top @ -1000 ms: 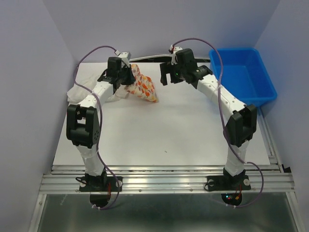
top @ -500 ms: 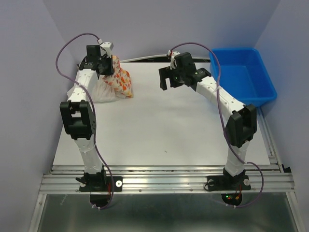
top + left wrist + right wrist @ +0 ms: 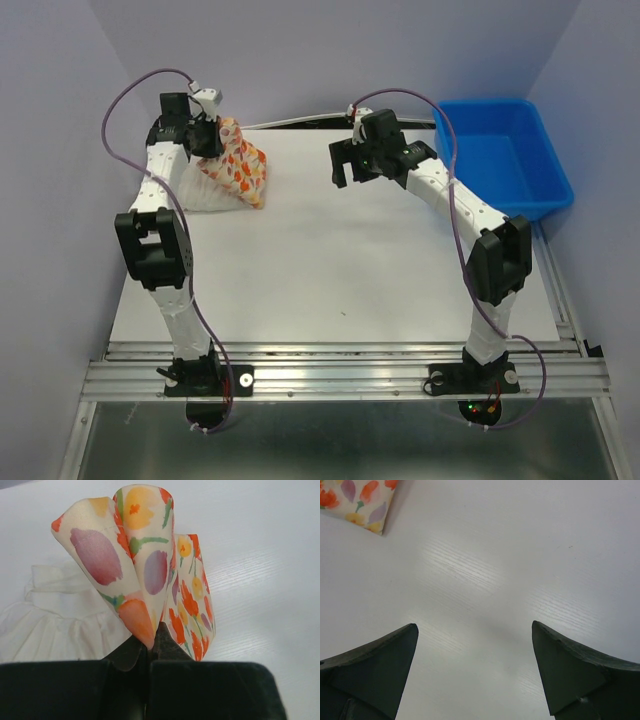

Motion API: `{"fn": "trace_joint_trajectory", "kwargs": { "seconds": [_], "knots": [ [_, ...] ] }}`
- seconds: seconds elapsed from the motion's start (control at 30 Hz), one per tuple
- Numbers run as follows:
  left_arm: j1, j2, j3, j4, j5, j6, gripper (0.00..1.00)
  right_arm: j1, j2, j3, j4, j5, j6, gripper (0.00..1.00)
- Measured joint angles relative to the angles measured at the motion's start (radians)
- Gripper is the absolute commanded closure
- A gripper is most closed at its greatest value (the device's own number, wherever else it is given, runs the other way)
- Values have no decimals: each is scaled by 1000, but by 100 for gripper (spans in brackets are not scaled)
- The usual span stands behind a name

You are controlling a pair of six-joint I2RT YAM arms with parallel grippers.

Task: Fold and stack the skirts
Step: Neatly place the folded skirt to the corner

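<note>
The left arm (image 3: 165,195) rises steeply from its base, bends at the elbow and stretches to the far left corner of the tabletop (image 3: 340,250). There the left pincer (image 3: 150,646) points downward, its two fingers pressed tight together on a fold of the printed skirt (image 3: 145,565). The right arm (image 3: 450,200) climbs to its elbow, then angles leftward toward the far middle, and the right pincer (image 3: 475,630) hangs above the surface, tipped down, fingers spread wide and gripping nothing.
</note>
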Motion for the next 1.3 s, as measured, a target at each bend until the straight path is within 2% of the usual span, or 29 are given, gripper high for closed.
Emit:
{"fn": "trace_joint_trajectory", "kwargs": {
  "seconds": [0.47, 0.7, 0.8, 0.9, 1.07, 1.13, 1.2, 1.23, 1.3],
  "knots": [
    [145, -14, -32, 72, 69, -8, 100, 0, 0, -2, -6, 0, -11, 0],
    [223, 94, -34, 123, 107, -11, 99, 0, 3, -17, -13, 0, -20, 0],
    [247, 171, -34, 127, 106, -5, 90, 0, 10, -19, -15, 0, -22, 0],
    [260, 212, -34, 127, 101, 1, 86, 0, 20, -19, -16, 0, -23, 0],
    [269, 224, -34, 151, 88, 3, 75, 0, 23, -20, -17, 0, -26, 0],
    [270, 224, -34, 153, 81, 13, 60, 0, 23, -24, -16, 0, -26, 0],
    [272, 224, -34, 153, 71, 19, 53, 0, 23, -36, -17, 0, -29, 0],
    [272, 224, -32, 150, 66, 27, 42, 0, 23, -44, -17, 2, -33, 0],
    [275, 222, -30, 142, 53, 38, 39, 0, 23, -54, -26, 7, -39, 0]
  ]
}}
